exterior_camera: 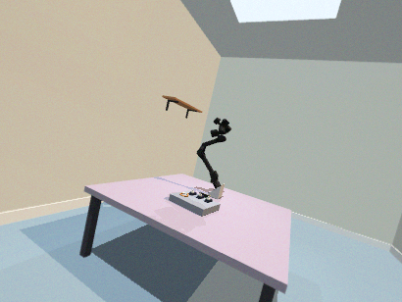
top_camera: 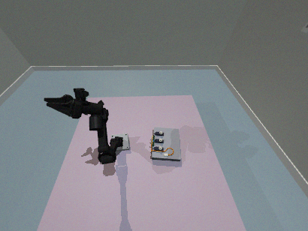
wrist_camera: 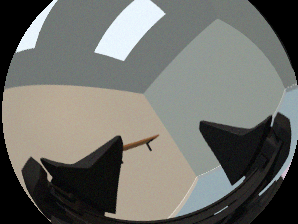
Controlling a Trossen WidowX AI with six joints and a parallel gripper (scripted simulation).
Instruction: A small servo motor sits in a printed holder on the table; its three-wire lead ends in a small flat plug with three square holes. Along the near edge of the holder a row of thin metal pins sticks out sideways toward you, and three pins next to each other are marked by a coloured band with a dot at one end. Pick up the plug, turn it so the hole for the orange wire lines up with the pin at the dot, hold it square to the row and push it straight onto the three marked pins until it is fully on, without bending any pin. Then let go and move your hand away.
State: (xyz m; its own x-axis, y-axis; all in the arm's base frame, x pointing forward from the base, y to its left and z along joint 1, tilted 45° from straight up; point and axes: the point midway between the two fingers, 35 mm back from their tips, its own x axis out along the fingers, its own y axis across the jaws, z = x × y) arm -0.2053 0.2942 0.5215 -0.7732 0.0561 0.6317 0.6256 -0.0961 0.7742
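The grey holder point(top_camera: 173, 136) point(exterior_camera: 212, 211) lies on the pink table point(top_camera: 143, 199) point(exterior_camera: 250, 235). Three dark servos with pale round hubs sit in it. An orange lead point(top_camera: 173, 151) point(exterior_camera: 184, 194) curls in a loop on the holder's top. A small whitish piece point(top_camera: 166, 154) lies by the loop; it may be the plug, but its holes cannot be made out. Tiny orange and green marks show along the holder's arm-side edge; pins, band and dot are too small to tell. My gripper point(top_camera: 46, 101) point(wrist_camera: 162, 133) is open and empty, raised high and pointing away from the holder.
The arm's pale base plate point(top_camera: 125, 142) is on the table beside the holder, with a gap between them. A wooden shelf point(exterior_camera: 182, 103) point(wrist_camera: 141, 142) hangs on the beige wall. Neither the holder nor the plug shows in the wrist view.
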